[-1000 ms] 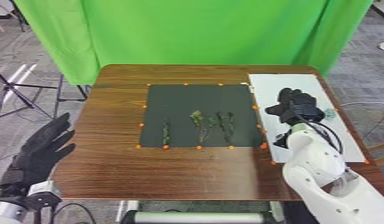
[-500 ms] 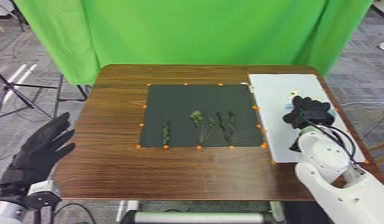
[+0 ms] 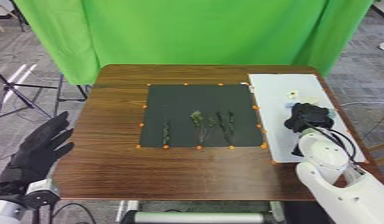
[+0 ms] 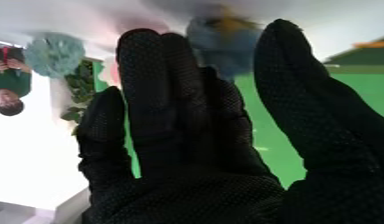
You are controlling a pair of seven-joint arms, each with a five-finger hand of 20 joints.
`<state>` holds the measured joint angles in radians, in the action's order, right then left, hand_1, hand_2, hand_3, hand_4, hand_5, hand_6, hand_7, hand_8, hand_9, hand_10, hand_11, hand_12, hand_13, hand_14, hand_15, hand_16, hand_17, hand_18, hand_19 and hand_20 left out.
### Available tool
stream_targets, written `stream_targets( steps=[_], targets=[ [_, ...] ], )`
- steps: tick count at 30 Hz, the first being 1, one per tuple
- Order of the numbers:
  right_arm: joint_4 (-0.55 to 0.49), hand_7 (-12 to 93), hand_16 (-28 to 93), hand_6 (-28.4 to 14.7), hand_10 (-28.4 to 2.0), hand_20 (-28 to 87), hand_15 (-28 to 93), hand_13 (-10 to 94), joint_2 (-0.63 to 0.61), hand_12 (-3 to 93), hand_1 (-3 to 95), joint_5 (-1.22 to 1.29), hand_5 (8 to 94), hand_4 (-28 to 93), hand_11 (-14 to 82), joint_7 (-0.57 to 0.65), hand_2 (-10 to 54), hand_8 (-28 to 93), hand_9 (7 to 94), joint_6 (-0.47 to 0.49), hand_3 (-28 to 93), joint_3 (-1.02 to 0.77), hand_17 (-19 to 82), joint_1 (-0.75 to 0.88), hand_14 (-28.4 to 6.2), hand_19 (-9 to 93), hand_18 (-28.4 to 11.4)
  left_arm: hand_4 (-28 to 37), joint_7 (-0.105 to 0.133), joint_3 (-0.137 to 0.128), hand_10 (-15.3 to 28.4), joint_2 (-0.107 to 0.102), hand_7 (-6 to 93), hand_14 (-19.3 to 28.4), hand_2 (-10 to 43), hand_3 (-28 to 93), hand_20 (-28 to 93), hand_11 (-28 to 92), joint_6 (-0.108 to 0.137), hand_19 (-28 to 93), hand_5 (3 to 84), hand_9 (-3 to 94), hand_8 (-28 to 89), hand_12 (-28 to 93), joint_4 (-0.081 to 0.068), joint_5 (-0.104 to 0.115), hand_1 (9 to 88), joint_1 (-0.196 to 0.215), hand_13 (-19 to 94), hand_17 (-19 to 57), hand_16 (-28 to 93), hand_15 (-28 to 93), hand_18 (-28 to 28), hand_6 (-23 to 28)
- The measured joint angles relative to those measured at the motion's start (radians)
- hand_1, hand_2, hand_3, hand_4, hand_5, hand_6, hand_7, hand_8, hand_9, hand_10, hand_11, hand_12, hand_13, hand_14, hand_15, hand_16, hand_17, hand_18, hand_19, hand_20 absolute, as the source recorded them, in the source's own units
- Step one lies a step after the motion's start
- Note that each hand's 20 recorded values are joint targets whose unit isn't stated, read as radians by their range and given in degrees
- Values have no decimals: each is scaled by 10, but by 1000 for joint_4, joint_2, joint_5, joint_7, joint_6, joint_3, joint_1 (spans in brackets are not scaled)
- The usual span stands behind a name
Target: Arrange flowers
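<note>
Flowers: pale ones lie on the white sheet (image 3: 282,82) around the right hand (image 3: 308,117); a yellowish flower (image 3: 293,94) sits just past its fingertips, and a pale blue flower (image 3: 331,113) is just beside it, on the side toward the mat.
Right hand: over the white sheet, back up, its arm coming from the robot's side; in the right wrist view the right hand (image 4: 188,190) has straight fingers (image 4: 153,100), with the thumb (image 4: 286,75) standing well away from them (whether it touches a flower, I can't tell).
Near its fingers: a round blue-green bloom (image 4: 53,54) and green leaves (image 4: 80,85) lie beyond the side opposite the thumb; a blurred blue bloom (image 4: 222,45) is by the gap between fingers and thumb.
Green sprigs: three, left of the right hand on the dark mat (image 3: 180,100); a thin sprig (image 3: 227,129) is nearest it, then a leafy sprig (image 3: 199,121), then a small sprig (image 3: 166,132) farthest off.
Left hand: the left hand (image 3: 30,152) is beside the table (image 3: 162,175), well apart from the sprigs, fingers extended and slightly spread, holding nothing.
Curtain: green curtain (image 3: 188,35), beyond both hands, past the table's far edge.
</note>
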<state>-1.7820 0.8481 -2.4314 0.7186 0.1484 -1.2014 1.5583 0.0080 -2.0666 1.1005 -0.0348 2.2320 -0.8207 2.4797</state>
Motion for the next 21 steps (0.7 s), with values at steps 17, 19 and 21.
stream_targets(
  steps=[17,19,21],
  targets=[
    [-1,503,306,10,-68,557,650,743,-2,515,465,-38,699,-271,242,-85,-93,18,829,-242,835,32,294,15,-57,854,-216,-263,5,-42,78,-11,176,106,-39,688,105,81,2,325,210,153,-94,224,4,1,248,-3,109,-122,98,118,167,4],
    [-25,503,307,9,-68,558,651,743,-7,518,458,-35,698,-259,239,-97,-94,23,830,-260,840,51,294,1,-57,854,-215,-263,7,-49,78,-14,175,106,-39,688,104,82,2,325,210,153,-93,224,6,2,248,-2,109,-122,97,119,167,3],
    [-47,503,308,8,-68,559,652,743,-12,520,453,-32,698,-244,236,-111,-94,25,831,-277,842,80,295,-23,-57,856,-216,-263,9,-53,78,-18,175,106,-38,688,104,82,2,324,210,154,-93,223,6,3,247,-1,109,-122,96,120,167,3]
  ],
)
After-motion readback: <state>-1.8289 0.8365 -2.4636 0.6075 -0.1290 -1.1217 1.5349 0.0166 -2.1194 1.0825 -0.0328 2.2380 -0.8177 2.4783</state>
